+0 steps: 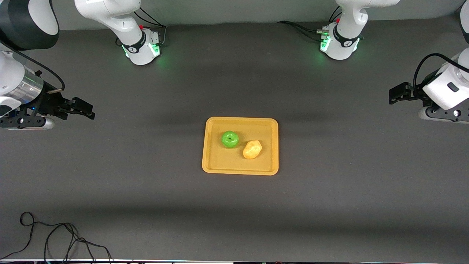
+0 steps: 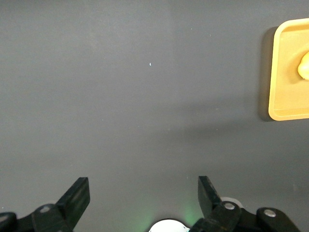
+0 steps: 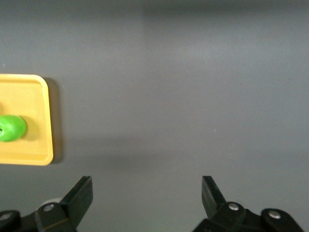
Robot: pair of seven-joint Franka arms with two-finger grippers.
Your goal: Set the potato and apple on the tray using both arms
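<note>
The yellow-orange tray [image 1: 234, 164] lies in the middle of the table. The green apple [image 1: 230, 139] and the yellow-tan potato [image 1: 252, 149] rest on it side by side, the potato toward the left arm's end. My right gripper [image 1: 86, 110] is open and empty, well away from the tray at the right arm's end. My left gripper [image 1: 397, 93] is open and empty at the left arm's end. The left wrist view shows its open gripper [image 2: 144, 193], the tray's rim [image 2: 285, 72] and part of the potato [image 2: 305, 65]. The right wrist view shows its open gripper [image 3: 147, 191], the tray [image 3: 29, 96] and the apple [image 3: 10, 128].
The dark grey table [image 1: 329, 205] spreads round the tray. A loose black cable [image 1: 55, 238] lies near the front edge at the right arm's end. The two arm bases [image 1: 141, 47] [image 1: 339, 44] glow green along the table's edge farthest from the front camera.
</note>
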